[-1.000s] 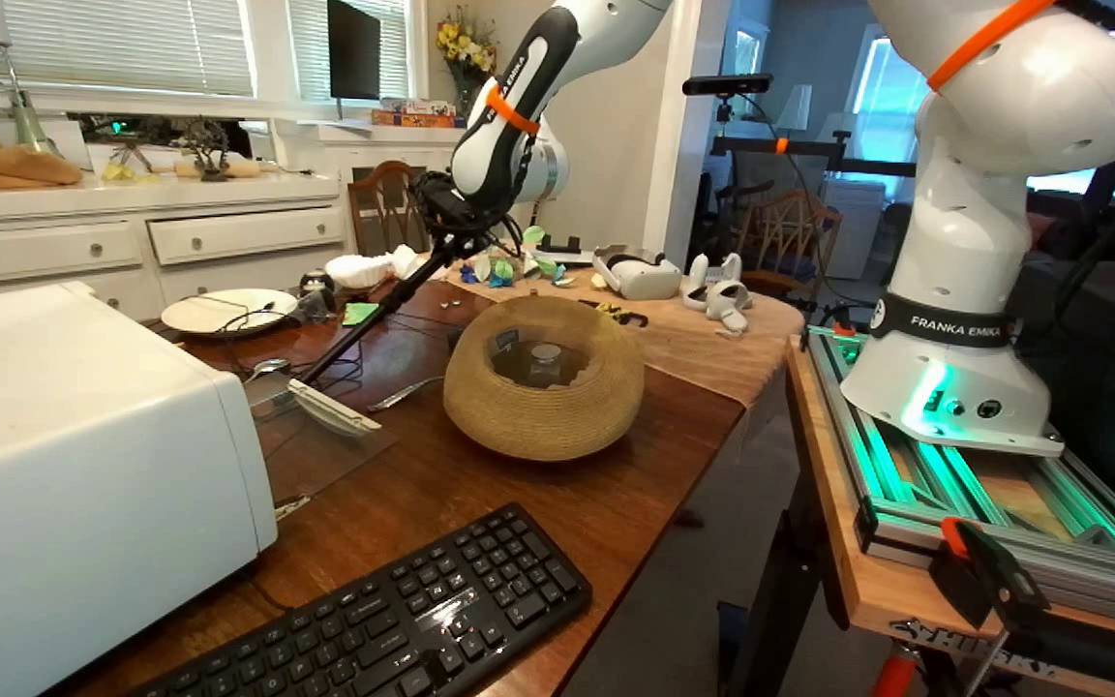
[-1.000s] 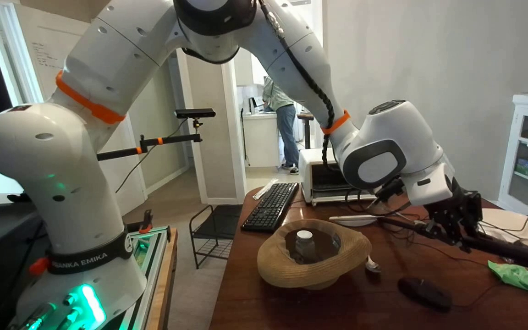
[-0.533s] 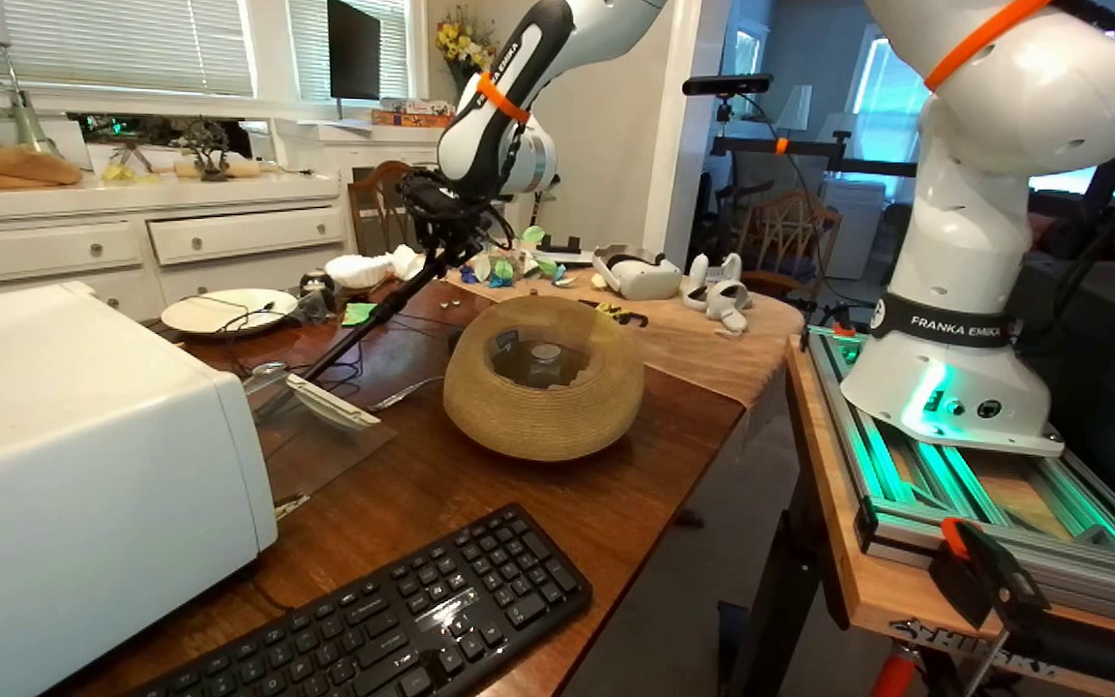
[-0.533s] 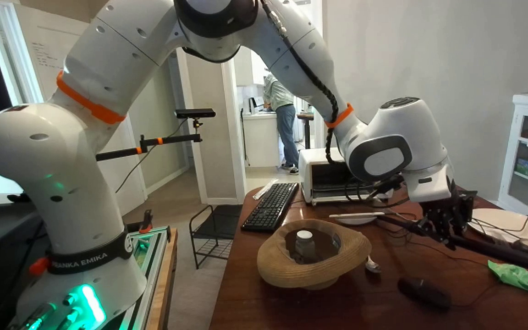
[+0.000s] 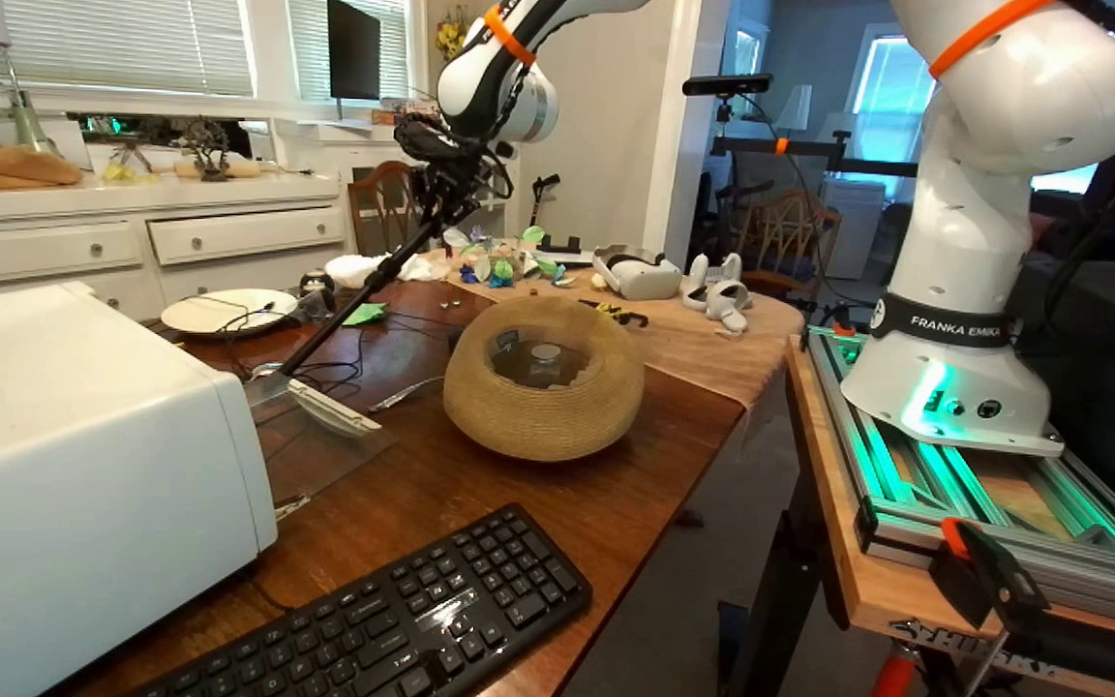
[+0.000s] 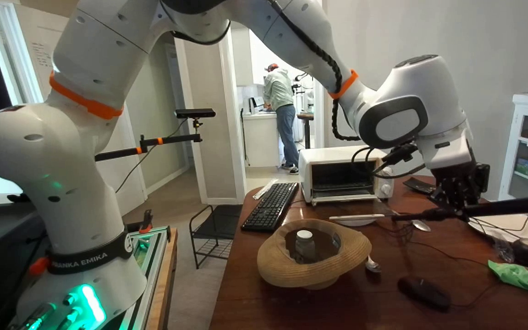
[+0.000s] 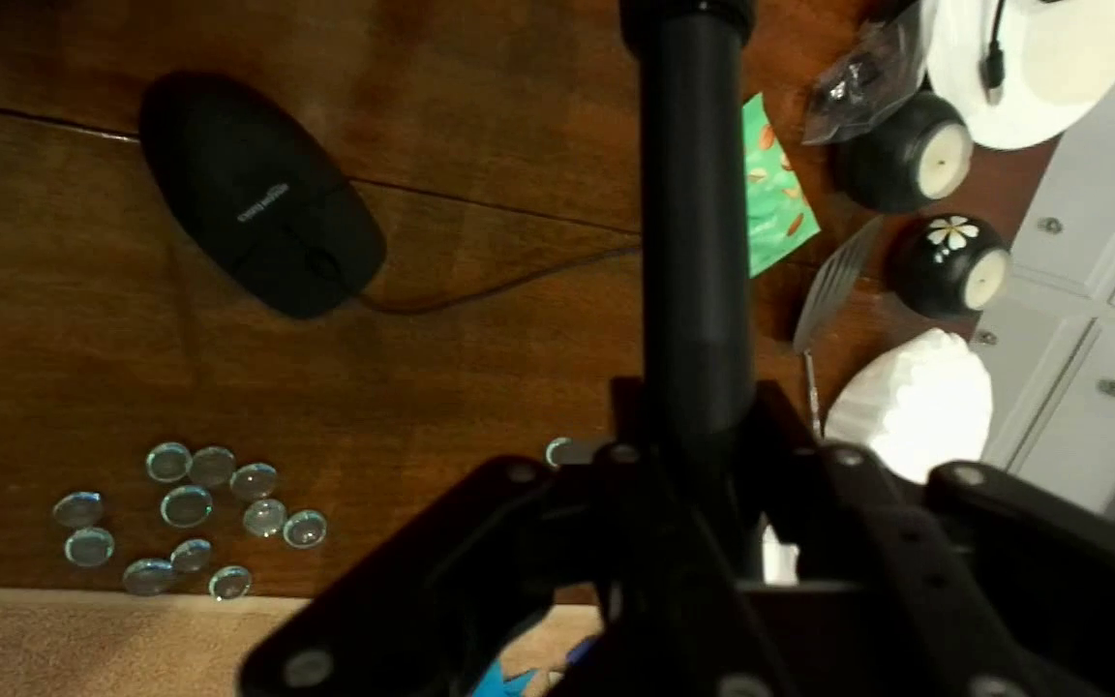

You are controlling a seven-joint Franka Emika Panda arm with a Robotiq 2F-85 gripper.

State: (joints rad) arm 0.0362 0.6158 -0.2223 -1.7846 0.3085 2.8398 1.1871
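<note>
The gripper had its fingers clamped around a black pole, which ran straight up from between them in the wrist view. In an exterior view the pole stuck out on both sides of the fingers, above the wooden table: the thicker part to the right, the thinner end to the left, near the white handle of the toaster oven; whether the two touched could not be told. In the wrist view a black mouse lay left of the fingers and beyond them, a small pale word across its back, too blurred to read surely. Glass pebbles were scattered nearer, to the fingers' left. Just right of the pole, a green packet showed printed nut-like shapes. Lower than the fingers and to their left in an exterior view, a straw hat lay crown down around a white-capped jar; the tag inside the hat was too small to read. A black keyboard lay farther left. Well apart from the fingers, a dark band around the arm's base read "FRANKA EMIKA", and the workbench beneath carried the name "HUSKY".
</note>
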